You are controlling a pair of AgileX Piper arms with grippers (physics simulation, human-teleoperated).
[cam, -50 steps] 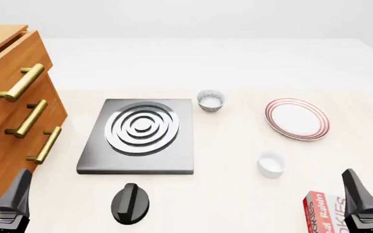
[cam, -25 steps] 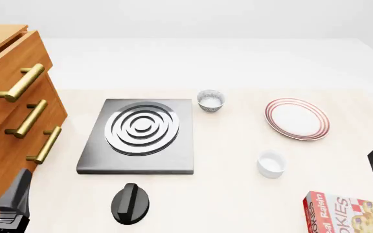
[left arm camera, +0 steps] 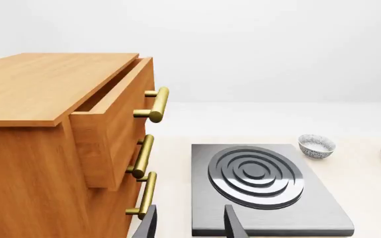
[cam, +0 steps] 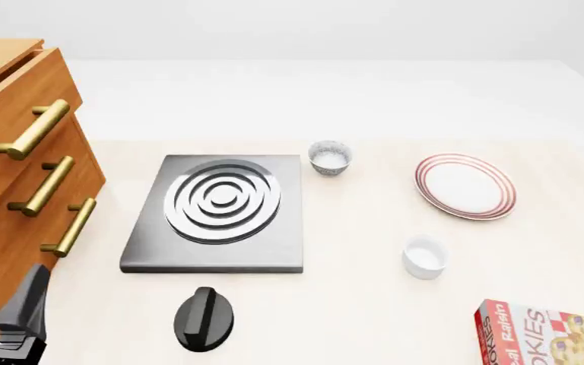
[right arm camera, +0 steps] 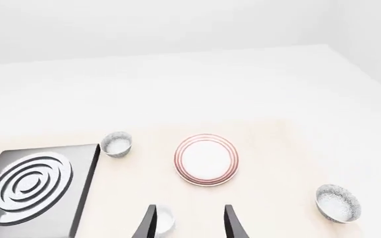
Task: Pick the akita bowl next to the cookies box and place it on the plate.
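Observation:
Two akita bowls show. One stands beside the stove's far right corner. The other appears only in the right wrist view, right of the plate and nearer, on the side where the cookies box lies at the table's front right. The box itself is outside the wrist views. My right gripper is open, high above the table, and holds nothing; it is outside the front view. My left gripper is open at the front left, beside the cabinet.
A grey stove plate with a silver ringed burner lies left of centre, with a black knob in front of it. A plain white cup stands in front of the plate. A wooden drawer cabinet fills the left.
My right gripper has left the front view at the lower right, so the cookies box now shows uncovered. The left gripper and the table's objects have not moved.

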